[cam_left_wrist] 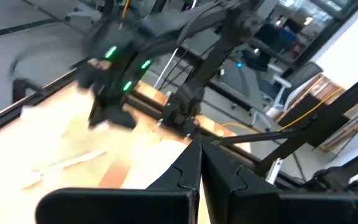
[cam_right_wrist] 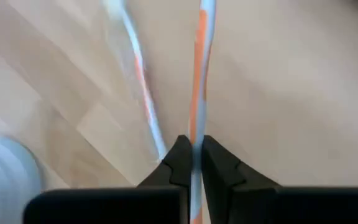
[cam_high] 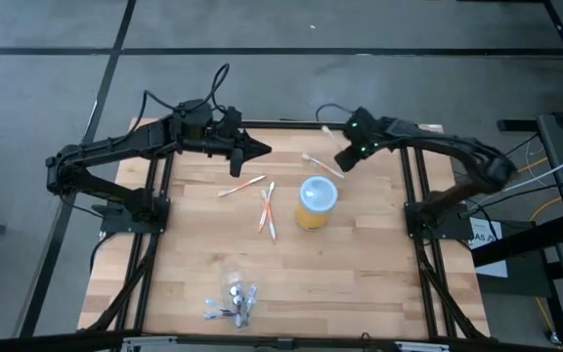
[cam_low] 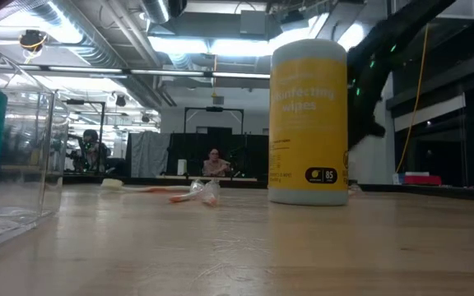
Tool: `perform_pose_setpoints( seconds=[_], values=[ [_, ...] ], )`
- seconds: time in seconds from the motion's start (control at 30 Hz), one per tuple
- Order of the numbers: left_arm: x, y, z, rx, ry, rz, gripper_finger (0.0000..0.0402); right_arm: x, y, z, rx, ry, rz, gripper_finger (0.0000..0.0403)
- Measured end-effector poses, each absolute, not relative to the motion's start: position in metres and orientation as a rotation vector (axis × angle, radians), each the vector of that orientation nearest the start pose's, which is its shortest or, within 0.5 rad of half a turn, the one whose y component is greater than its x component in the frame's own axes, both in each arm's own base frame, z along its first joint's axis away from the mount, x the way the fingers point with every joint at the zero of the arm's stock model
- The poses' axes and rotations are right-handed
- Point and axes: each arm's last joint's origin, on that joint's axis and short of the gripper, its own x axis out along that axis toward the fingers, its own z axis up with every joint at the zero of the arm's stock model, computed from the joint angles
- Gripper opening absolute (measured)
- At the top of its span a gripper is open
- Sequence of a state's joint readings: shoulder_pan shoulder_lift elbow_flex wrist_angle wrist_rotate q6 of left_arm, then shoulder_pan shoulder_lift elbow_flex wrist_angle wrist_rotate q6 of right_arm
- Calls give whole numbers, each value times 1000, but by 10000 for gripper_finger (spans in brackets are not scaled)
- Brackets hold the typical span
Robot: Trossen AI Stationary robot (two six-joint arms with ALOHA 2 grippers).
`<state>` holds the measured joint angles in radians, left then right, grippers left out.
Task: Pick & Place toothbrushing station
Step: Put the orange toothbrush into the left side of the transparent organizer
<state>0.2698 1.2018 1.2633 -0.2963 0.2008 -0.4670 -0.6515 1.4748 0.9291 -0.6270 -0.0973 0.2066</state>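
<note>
The toothbrush (cam_right_wrist: 199,74) held by the right end effector (cam_right_wrist: 192,155) is a thin white handle with an orange stripe; in the right wrist view it runs straight out from between the two dark fingers, which are closed on it. In the high view this toothbrush (cam_high: 316,162) is in the air above the back of the wooden tabletop (cam_high: 379,284), just beside the right end effector (cam_high: 343,161). A second striped toothbrush (cam_right_wrist: 135,81) shows blurred beside it in the right wrist view.

Three more toothbrushes lie near the middle of the tabletop. One (cam_high: 240,186) lies at a slant to the left; two others (cam_high: 267,210) cross each other just beside the yellow canister (cam_high: 316,203). The canister stands upright, has a pale-blue top, and carries the printed words "disinfecting wipes" in the low view (cam_low: 309,123).

A clear plastic pouch (cam_high: 235,301) with small items inside rests near the front edge of the tabletop, well apart from the toothbrushes. In the low view a clear container (cam_low: 11,156) with a teal object inside occupies the left edge.

The left end effector (cam_high: 259,150) hangs over the back left part of the tabletop, away from all items. Its fingers (cam_left_wrist: 188,174) are pressed together and hold nothing.

A person (cam_low: 214,163) is visible in the room behind the tabletop in the low view.
</note>
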Motion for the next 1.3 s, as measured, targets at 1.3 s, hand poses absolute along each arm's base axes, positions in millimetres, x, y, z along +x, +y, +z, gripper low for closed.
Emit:
perform_pose_setpoints(
  seconds=[1.3],
  values=[
    [330,61,397,-618,-184,-81,107,241,-33,367,632,191,253,16]
  ],
)
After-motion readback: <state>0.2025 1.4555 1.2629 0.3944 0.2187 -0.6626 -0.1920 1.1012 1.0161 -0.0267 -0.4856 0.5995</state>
